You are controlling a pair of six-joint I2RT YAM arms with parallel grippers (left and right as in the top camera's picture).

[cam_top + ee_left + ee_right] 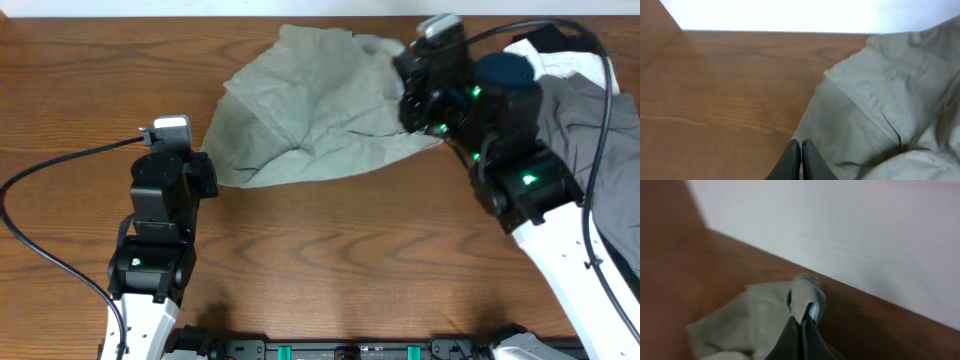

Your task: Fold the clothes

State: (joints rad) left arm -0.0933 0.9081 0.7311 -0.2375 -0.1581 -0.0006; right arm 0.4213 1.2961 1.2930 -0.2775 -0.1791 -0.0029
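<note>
Right gripper (801, 322) pinched the crumpled khaki-green woven shorts (300, 110) (left gripper (800, 144) clenched on a corner of them); they probably needed pulling flat first.

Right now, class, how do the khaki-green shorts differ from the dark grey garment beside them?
The shorts are light khaki-green; the grey garment is darker slate. The shorts lie spread mid-table; the grey garment sits at the right edge, partly hidden by the right arm. Both claws pinch the shorts; no claw touches the grey garment. Both are crumpled and unfolded.
</note>
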